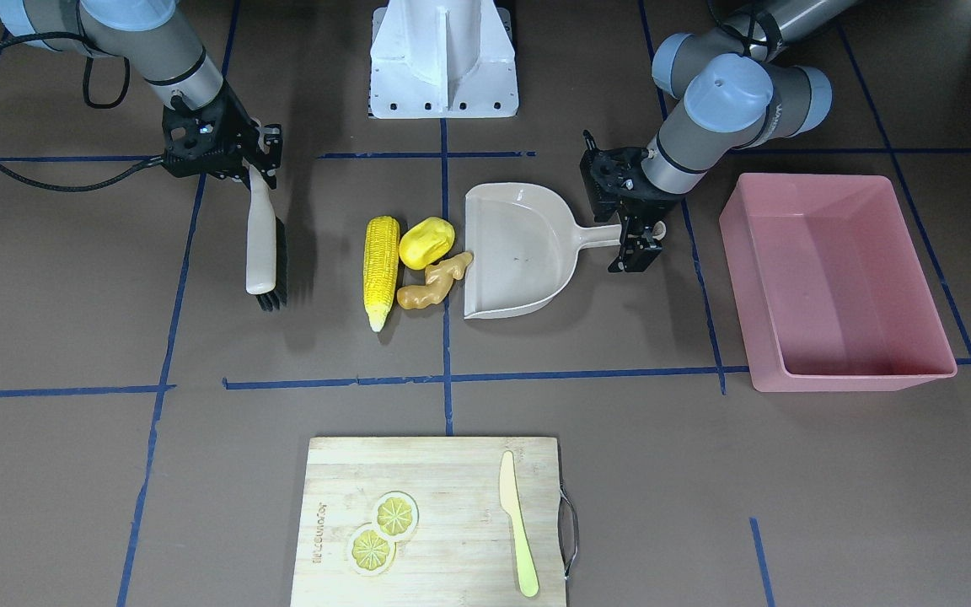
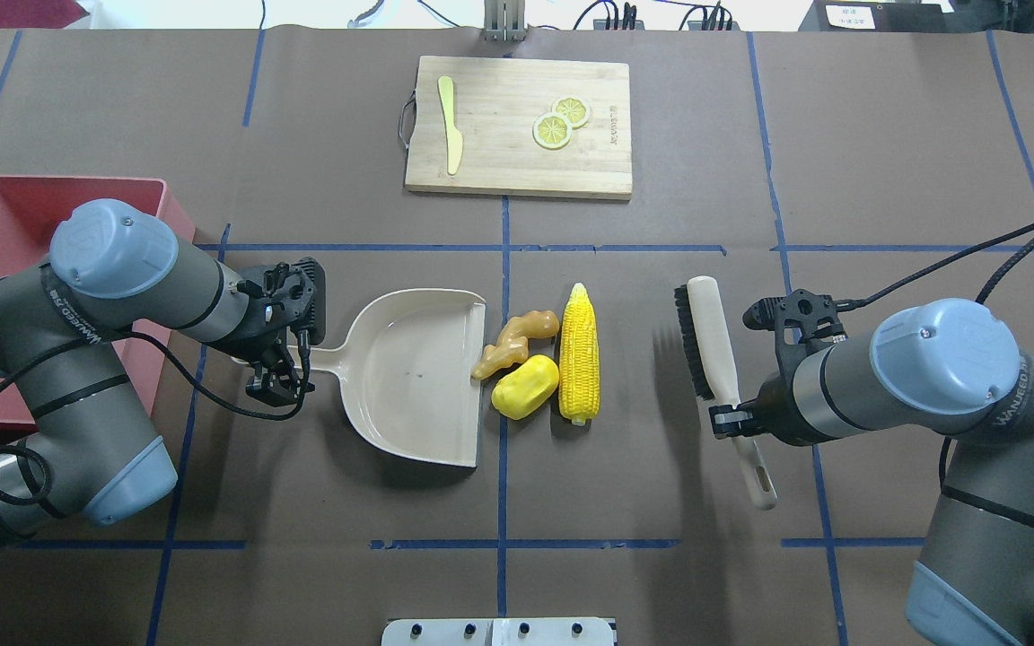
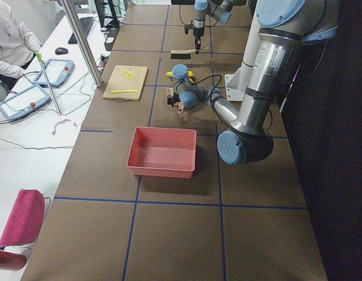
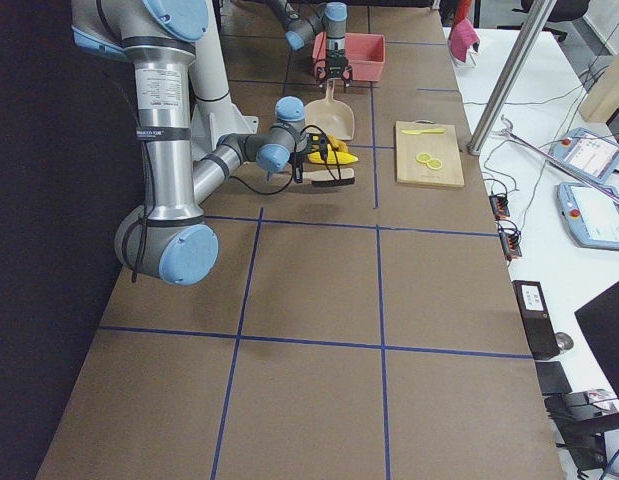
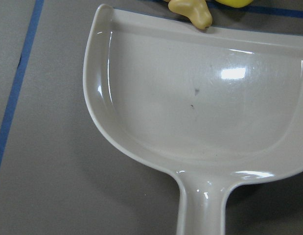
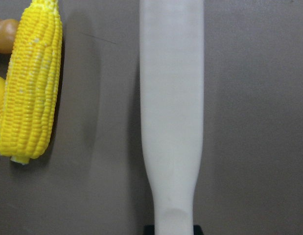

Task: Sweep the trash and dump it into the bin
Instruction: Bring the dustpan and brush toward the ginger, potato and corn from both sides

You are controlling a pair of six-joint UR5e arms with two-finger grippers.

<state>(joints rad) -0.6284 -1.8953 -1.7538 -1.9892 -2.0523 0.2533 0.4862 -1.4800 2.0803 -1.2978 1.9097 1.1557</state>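
Observation:
The trash lies mid-table: a yellow corn cob [image 1: 381, 270] [image 2: 578, 352], a rounded yellow potato lump [image 1: 426, 242] [image 2: 525, 387] and a tan ginger root [image 1: 437, 282] [image 2: 515, 341]. The ginger's tip touches the open lip of the beige dustpan [image 1: 519, 253] [image 2: 409, 377] [image 5: 200, 107]. My left gripper [image 1: 637, 243] [image 2: 286, 357] is open above the dustpan's handle. My right gripper [image 1: 262, 173] [image 2: 734, 418] is shut on the handle of a beige brush [image 1: 262, 249] [image 2: 710, 341] [image 6: 172, 98], whose black bristles face the corn from a gap away. The pink bin [image 1: 852, 375] [image 2: 77, 182] stands beyond the dustpan, empty.
A wooden cutting board [image 1: 426, 472] [image 2: 499, 170] lies at the far edge, with two lemon slices [image 1: 383, 531] and a pale yellow knife [image 1: 517, 535] on it. The white robot base [image 1: 443, 59] is at the near edge. Blue tape lines cross the brown table.

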